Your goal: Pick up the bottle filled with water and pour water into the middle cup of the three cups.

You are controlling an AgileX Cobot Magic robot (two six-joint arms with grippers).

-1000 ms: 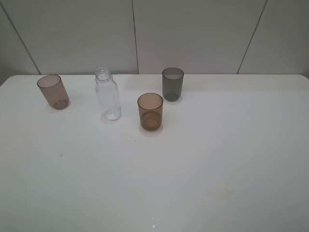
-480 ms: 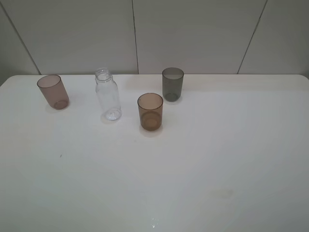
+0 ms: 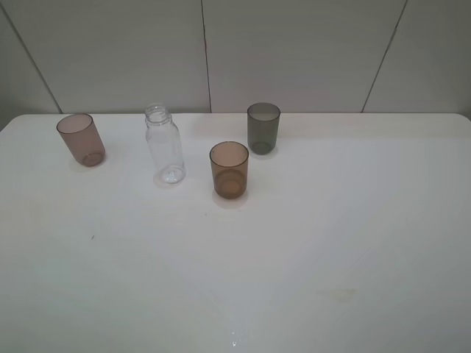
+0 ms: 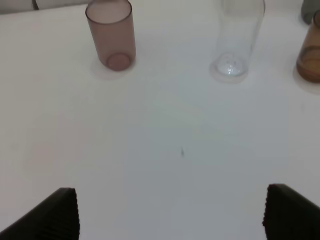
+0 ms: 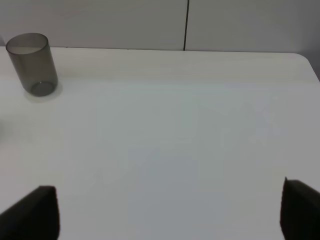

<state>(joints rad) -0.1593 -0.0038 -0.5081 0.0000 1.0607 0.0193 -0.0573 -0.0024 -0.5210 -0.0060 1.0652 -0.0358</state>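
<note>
The clear uncapped bottle (image 3: 165,147) stands upright on the white table (image 3: 309,243), between the pinkish-brown cup (image 3: 81,140) and the amber middle cup (image 3: 229,170). The dark grey cup (image 3: 263,129) stands behind the amber cup, to its right. No arm shows in the exterior view. In the left wrist view my left gripper (image 4: 172,220) is open and empty, well short of the bottle (image 4: 235,40), pinkish cup (image 4: 111,35) and amber cup (image 4: 310,55). My right gripper (image 5: 167,215) is open and empty, with the grey cup (image 5: 32,64) far off to one side.
A panelled grey wall (image 3: 294,51) rises behind the table's rear edge. The table's rounded far right corner (image 5: 305,57) shows in the right wrist view. Bare tabletop lies between both grippers and the cups.
</note>
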